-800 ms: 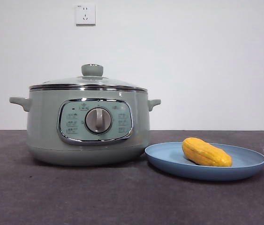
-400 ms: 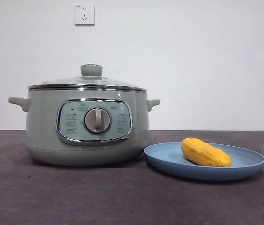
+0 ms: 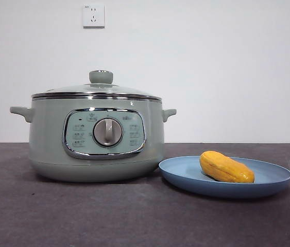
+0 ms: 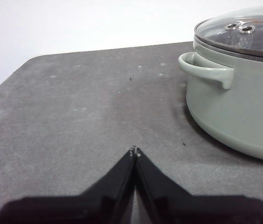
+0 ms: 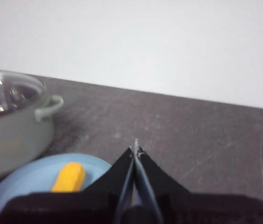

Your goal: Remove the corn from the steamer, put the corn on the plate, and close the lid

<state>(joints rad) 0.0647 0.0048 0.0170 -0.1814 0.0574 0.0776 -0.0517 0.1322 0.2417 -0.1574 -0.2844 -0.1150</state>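
The pale green steamer (image 3: pixel 96 139) stands left of centre with the glass lid (image 3: pixel 97 90) sitting on it, its green knob on top. The yellow-orange corn (image 3: pixel 226 167) lies on the light-blue plate (image 3: pixel 268 186) to the steamer's right. Neither arm shows in the front view. My left gripper (image 4: pixel 135 151) is shut and empty above bare table, off to the side of the steamer (image 4: pixel 238 116) and its lid (image 4: pixel 243 32). My right gripper (image 5: pixel 135 148) is shut and empty, held back from the plate (image 5: pixel 24 182) with the corn (image 5: pixel 69 177); the steamer (image 5: pixel 10 126) shows beyond.
A white wall with a socket (image 3: pixel 94 15) stands behind the dark grey table (image 3: pixel 134 221). The table's edge and rounded corner (image 4: pixel 24 70) show in the left wrist view.
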